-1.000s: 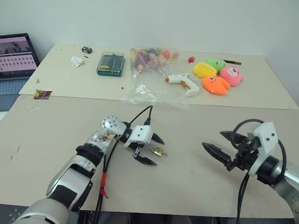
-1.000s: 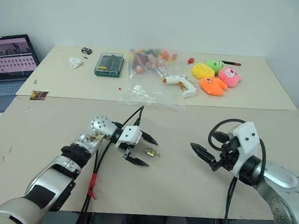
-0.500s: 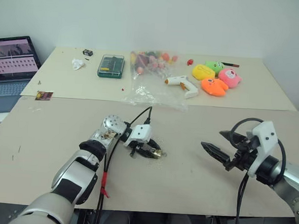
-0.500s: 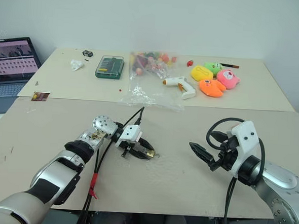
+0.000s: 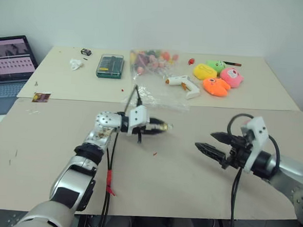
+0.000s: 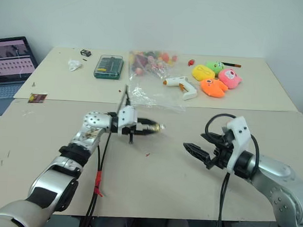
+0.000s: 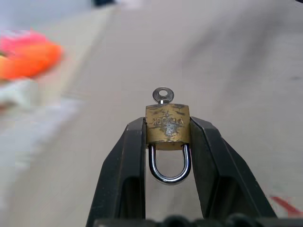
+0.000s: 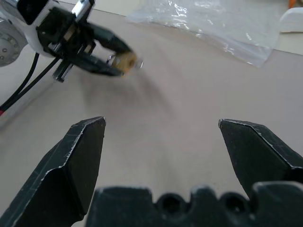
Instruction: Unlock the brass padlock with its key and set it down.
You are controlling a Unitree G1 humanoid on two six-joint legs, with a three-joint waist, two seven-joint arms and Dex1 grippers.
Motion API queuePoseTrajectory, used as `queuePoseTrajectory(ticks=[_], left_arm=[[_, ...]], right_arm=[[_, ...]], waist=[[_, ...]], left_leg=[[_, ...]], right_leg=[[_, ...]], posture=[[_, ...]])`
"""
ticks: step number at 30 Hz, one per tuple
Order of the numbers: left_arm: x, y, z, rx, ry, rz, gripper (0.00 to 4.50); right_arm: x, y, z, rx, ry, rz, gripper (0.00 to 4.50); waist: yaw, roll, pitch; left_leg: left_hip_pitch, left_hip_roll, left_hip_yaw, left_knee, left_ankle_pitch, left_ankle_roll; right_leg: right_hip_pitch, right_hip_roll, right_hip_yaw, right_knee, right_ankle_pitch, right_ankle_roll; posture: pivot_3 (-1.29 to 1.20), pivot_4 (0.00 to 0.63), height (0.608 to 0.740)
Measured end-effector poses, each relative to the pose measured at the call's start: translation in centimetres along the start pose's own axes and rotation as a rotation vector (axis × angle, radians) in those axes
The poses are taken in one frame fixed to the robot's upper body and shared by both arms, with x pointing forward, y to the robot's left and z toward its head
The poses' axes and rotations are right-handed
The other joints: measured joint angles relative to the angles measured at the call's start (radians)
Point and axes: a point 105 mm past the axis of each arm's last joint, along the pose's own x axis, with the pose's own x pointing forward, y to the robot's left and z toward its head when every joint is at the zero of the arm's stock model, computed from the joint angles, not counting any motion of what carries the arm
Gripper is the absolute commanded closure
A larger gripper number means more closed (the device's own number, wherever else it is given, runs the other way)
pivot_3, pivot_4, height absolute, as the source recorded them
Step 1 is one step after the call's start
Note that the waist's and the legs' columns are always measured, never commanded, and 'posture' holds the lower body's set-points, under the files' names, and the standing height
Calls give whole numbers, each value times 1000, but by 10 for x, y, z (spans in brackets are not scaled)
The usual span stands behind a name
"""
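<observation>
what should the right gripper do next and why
Probably bring the right gripper toward the key and close on its head. The left gripper holds the brass padlock by its sides, off the table, with the key sticking out of the end that faces the right gripper. That gripper is open, aimed at the padlock, with a gap between them.

Near counter [image 5: 46, 153]: left hand [image 5: 158, 127] at centre-left, above surface, padlock [image 5: 163, 127] between its fingers, key [image 7: 162, 95] in padlock's end away from hand. Right hand [image 5: 205, 143] right of it, well apart. Far counter [image 5: 276, 95]: laptop [image 5: 8, 61] far left, off edge; bit case [image 5: 110, 65] left of bag [image 5: 156, 78]; glue gun [image 5: 183, 83] right of bag; plush toys [image 5: 215, 76] farther right.
</observation>
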Motion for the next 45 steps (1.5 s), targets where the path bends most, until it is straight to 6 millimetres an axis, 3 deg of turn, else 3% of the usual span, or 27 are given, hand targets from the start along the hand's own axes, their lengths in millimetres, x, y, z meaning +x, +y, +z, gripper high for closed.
queuePoseTrajectory(ticks=[2,4,9,13,17,23,30,34,43,45], left_arm=[[-13,10,11,160,8,86,3679],[-30,4,13,352,55,110,3679],[-57,-52,20,758,42,-9,3679],[-61,-75,30,792,-17,22,3679],[-60,-74,40,795,-23,71,3679],[-53,-92,46,762,-44,44,3679],[-53,-91,47,756,-41,47,3679],[-52,-94,47,751,-50,44,3679],[-50,-90,47,743,-51,71,3679],[-50,-88,47,743,-47,78,3679]], right_arm=[[5,5,11,43,-46,52,0],[8,11,19,83,-67,117,0],[11,22,13,160,-19,230,0],[21,42,-5,128,51,312,0],[33,65,-19,37,86,385,0],[43,70,-28,10,75,404,0],[44,64,-27,21,57,403,0],[45,62,-26,30,43,396,1100],[47,66,-24,52,12,416,4226],[47,68,-22,56,7,427,4477]], waist=[[6,0,0],[8,1,0],[20,1,-1],[31,1,-1],[33,1,-1],[21,1,-1],[16,1,-1],[11,1,-1],[8,1,-1],[9,1,-1]], left_leg=[[0,0,0,-1,0,0],[0,0,0,-2,-1,0],[-1,-1,1,-2,-2,2],[-5,-1,1,-1,-2,2],[-7,0,3,-1,-1,-1],[-6,0,4,-1,0,-1],[-6,0,5,-1,-1,-1],[-6,0,5,-1,-1,-1],[-6,0,5,-1,-1,-1],[-6,0,5,-1,-1,-1]], right_leg=[[0,1,0,-1,0,0],[0,1,2,-1,0,0],[-2,1,2,-2,0,0],[-7,1,2,-1,0,0],[-10,2,3,1,1,0],[-10,3,4,1,2,0],[-10,3,5,1,2,0],[-10,3,5,1,2,0],[-11,3,5,1,2,0],[-11,3,5,1,2,0]], posture=[[0,150,740],[0,150,740],[0,150,740],[0,150,740],[0,150,740],[0,150,740],[0,150,740],[0,150,740],[0,150,740],[0,150,740]])
